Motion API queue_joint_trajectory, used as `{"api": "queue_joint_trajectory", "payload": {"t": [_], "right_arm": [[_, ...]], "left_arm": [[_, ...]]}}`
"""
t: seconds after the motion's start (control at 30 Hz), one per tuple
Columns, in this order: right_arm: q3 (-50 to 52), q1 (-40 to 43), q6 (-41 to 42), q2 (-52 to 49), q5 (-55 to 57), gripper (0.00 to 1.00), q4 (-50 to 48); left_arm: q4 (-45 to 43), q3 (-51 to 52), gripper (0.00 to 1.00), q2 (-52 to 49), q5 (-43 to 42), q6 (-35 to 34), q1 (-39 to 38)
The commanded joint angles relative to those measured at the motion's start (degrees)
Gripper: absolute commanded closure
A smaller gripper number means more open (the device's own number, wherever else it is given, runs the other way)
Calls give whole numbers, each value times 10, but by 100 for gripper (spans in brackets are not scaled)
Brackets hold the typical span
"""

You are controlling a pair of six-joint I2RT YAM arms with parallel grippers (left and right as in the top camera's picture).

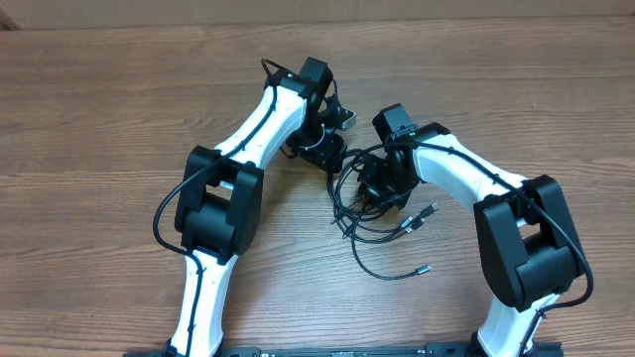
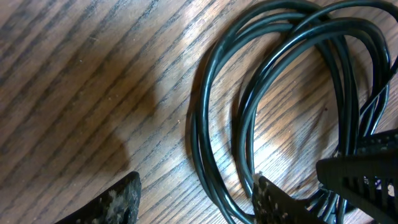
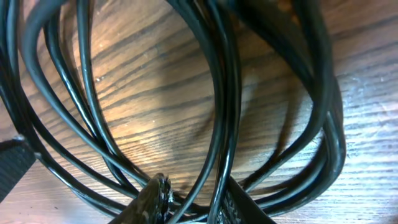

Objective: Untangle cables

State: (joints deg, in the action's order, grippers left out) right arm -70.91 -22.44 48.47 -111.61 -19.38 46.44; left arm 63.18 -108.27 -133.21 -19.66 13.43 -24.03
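cables (image 1: 349,213) sit in a loose tangled bundle on the table (image 1: 119,99), centre-right, under my right arm and between both wrists. They look thin, light and floppy with a glossy jacket, so I expect strands to slip and drag neighbours. My right gripper (image 3: 193,193) is part open around a couple of strands at the loop's bottom. My left gripper (image 2: 196,180) has its jaws apart, astride the loop edge, holding nothing. I'd take one strand near a plug tip (image 1: 429,210), not mid-bundle

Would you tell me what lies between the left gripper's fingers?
The left wrist view shows cables lying between the left gripper's fingers, over the table.
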Motion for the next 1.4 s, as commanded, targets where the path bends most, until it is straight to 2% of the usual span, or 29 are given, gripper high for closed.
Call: {"api": "queue_joint_trajectory", "payload": {"t": [0.0, 0.43, 0.63, 0.97, 1.07, 1.37], "right_arm": [[3, 4, 10, 3, 15, 72, -11], [5, -22, 14, 3, 74, 74, -23], [5, -24, 32, 3, 74, 84, -49], [5, -24, 32, 3, 74, 84, -68], [5, -24, 32, 3, 74, 84, -68], [5, -24, 32, 3, 74, 84, -68]], "left_arm": [[-1, -1, 42, -3, 1, -8, -4], [-1, -1, 42, -3, 2, -8, -4], [-1, -1, 42, -3, 2, -8, -4], [-1, -1, 42, -3, 16, -9, -4], [-2, 0, 43, -3, 40, -24, -4], [-9, 2, 46, -6, 42, -43, -4]]}}
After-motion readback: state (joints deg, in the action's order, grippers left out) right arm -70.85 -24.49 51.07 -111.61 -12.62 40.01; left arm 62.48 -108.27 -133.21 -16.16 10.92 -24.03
